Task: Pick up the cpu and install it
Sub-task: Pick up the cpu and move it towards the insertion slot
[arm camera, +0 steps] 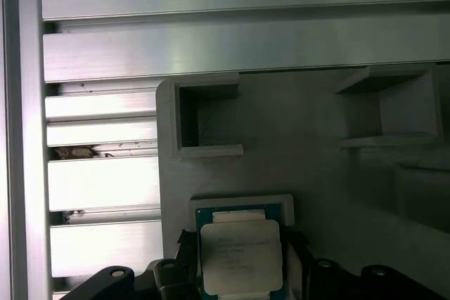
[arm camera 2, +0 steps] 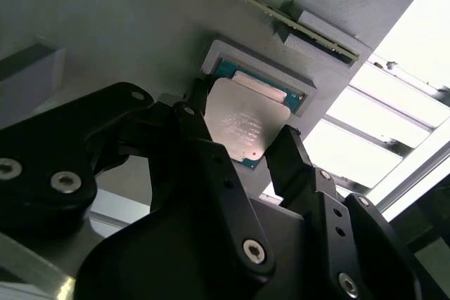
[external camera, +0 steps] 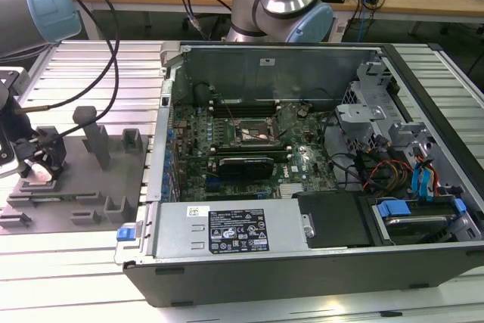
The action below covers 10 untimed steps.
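Between the two black fingers (arm camera 2: 299,166) sits the cpu (arm camera 2: 242,124), silvery top up, with a thin green rim showing along one side. The fingers are open around it, one on each side. The cpu lies flat inside a shallow pale nest (arm camera: 242,203), whose raised lip frames it in both wrist views. The nest belongs to a grey fixture plate (external camera: 83,187) that also carries several upright posts (external camera: 97,141) and an open-sided pocket (arm camera: 207,149) near the nest. In the exterior view the gripper (external camera: 38,163) is low over the left end of this plate, at the exterior view's left. The plate rests on a ribbed aluminium surface (external camera: 76,270). Just beside the plate, to the right, an open computer case (external camera: 302,255) lies on its side. Its green motherboard (external camera: 302,160) is exposed, and the dark socket (external camera: 253,135) near the board's middle is well apart from the cpu.
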{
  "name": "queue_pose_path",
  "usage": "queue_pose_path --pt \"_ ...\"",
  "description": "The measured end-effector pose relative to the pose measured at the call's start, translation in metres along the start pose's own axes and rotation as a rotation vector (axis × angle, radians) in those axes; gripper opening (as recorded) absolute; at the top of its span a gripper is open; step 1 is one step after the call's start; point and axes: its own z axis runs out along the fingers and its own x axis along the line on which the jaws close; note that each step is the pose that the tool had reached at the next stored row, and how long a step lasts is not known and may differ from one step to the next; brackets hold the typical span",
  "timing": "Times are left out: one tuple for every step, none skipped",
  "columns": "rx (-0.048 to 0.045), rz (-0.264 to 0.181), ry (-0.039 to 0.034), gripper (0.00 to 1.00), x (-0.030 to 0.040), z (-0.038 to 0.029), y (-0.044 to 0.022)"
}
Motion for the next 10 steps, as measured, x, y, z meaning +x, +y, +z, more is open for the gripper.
queue_pose_path --pt "0.0 0.0 0.0 0.6 0.0 0.0 0.0" --pt "0.0 0.0 0.0 0.6 0.0 0.0 0.0" --pt "0.0 0.0 0.0 0.6 0.0 0.0 0.0" --pt "0.0 0.0 0.0 0.6 0.0 0.0 0.0" --pt "0.0 0.0 0.0 0.6 0.0 0.0 0.0" --pt "0.0 0.0 0.0 0.6 0.0 0.0 0.0" --pt "0.0 0.0 0.0 0.6 0.0 0.0 0.0001" --pt "0.0 0.0 0.0 0.6 0.0 0.0 0.0001" --pt "0.0 0.0 0.0 0.6 0.0 0.0 0.0001" --pt "0.0 0.0 -0.0001 0.59 0.0 0.0 0.0001"
